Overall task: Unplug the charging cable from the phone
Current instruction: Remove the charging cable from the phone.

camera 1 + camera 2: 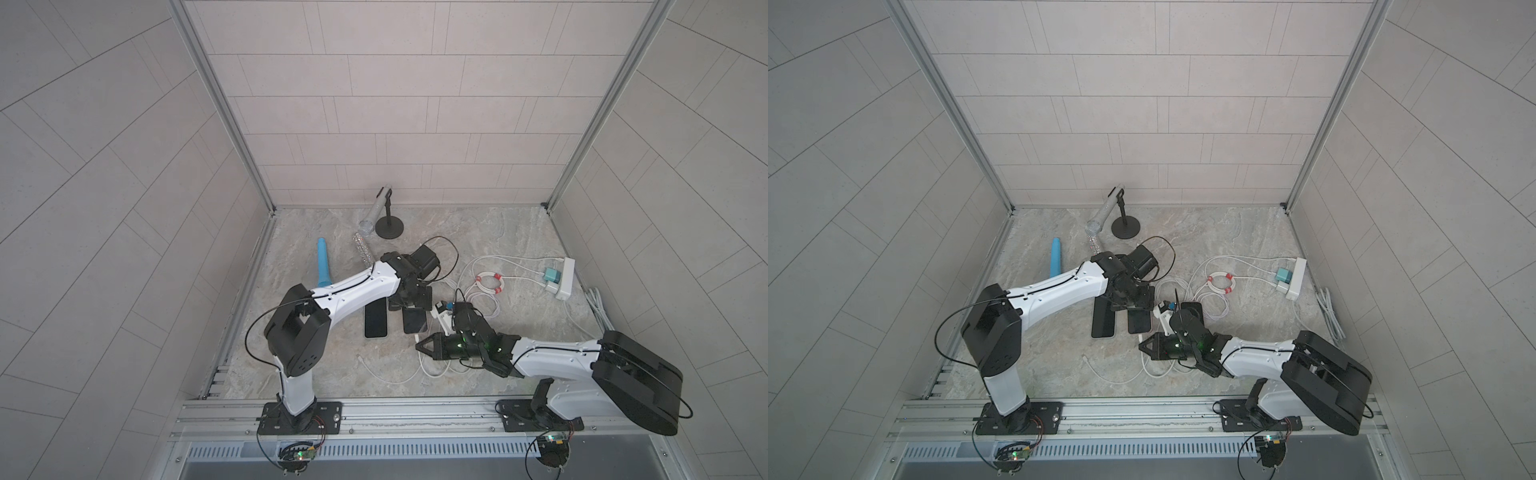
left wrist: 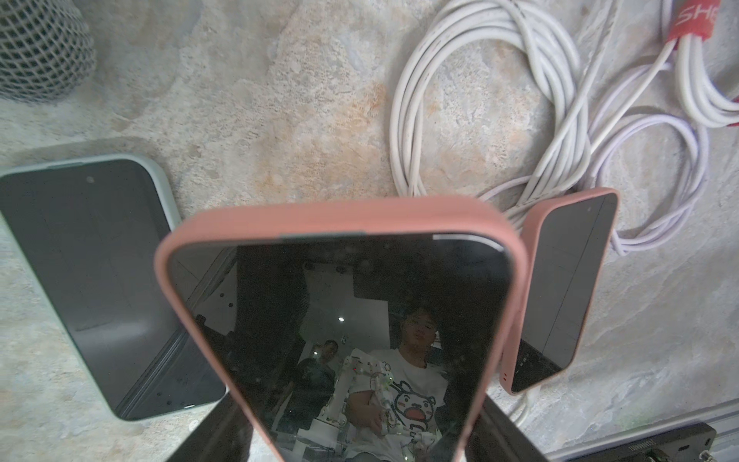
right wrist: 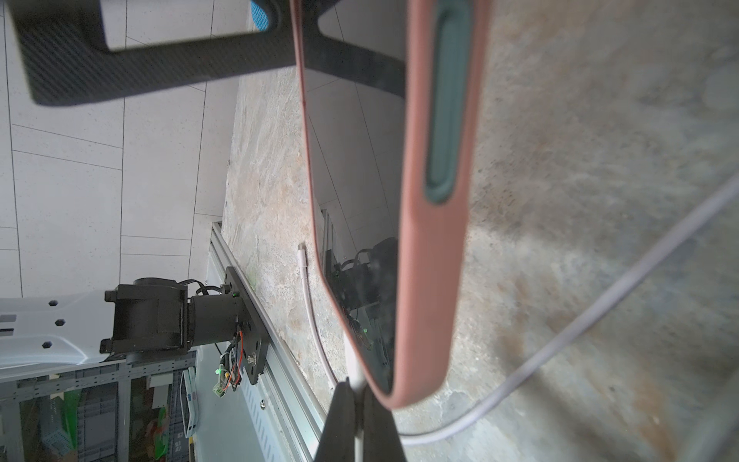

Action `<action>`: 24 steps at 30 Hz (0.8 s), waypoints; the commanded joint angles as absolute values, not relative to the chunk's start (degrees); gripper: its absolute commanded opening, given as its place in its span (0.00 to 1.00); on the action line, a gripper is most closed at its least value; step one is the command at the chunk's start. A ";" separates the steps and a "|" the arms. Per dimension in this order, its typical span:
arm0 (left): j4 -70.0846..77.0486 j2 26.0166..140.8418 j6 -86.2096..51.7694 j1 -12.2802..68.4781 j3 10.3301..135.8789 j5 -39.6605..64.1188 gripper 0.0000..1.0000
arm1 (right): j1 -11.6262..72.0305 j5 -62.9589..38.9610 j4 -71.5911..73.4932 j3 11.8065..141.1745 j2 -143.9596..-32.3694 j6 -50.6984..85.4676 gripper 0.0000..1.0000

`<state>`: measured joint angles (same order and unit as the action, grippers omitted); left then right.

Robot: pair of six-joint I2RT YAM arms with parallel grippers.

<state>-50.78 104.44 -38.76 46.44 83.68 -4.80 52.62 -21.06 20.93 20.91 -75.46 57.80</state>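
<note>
Clamped phone (image 2: 340,320) in left gripper (image 2: 356,404); pinched charging cable plug (image 3: 354,368) in closed right gripper (image 3: 357,396). Stood at pull-out step; next likely needed straight pull away from phone

On the desk (image 1: 498,232), three phones sit side by side: the left and right phones flat, the middle phone (image 1: 414,322) seemingly raised. The charging cable (image 3: 355,366) leaves the middle phone's near end. Cable coils (image 2: 554,68) lie to their right, a power strip (image 1: 567,276) farther right, a stand (image 1: 389,229) behind.
</note>
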 commanded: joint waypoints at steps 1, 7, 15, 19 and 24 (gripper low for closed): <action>-50.03 104.75 -37.54 45.82 87.27 -5.65 0.00 | 53.50 -23.22 22.31 21.31 -76.31 56.86 0.00; -50.48 104.94 -37.01 45.10 87.72 -6.13 0.00 | 53.61 -23.24 23.01 20.98 -76.79 57.15 0.00; -48.83 105.95 -37.00 45.09 84.69 -5.23 0.00 | 53.61 -22.94 22.81 21.51 -78.30 57.42 0.00; -47.77 106.68 -37.00 45.09 82.49 -5.52 0.00 | 53.61 -22.80 23.20 21.50 -79.27 57.83 0.00; -46.55 108.08 -37.01 45.09 80.29 -5.71 0.00 | 53.61 -22.38 22.91 21.50 -79.65 58.10 0.00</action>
<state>-47.68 107.11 -37.65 45.32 81.34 -5.74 53.36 -23.03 22.28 20.91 -79.31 57.89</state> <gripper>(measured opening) 0.783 0.048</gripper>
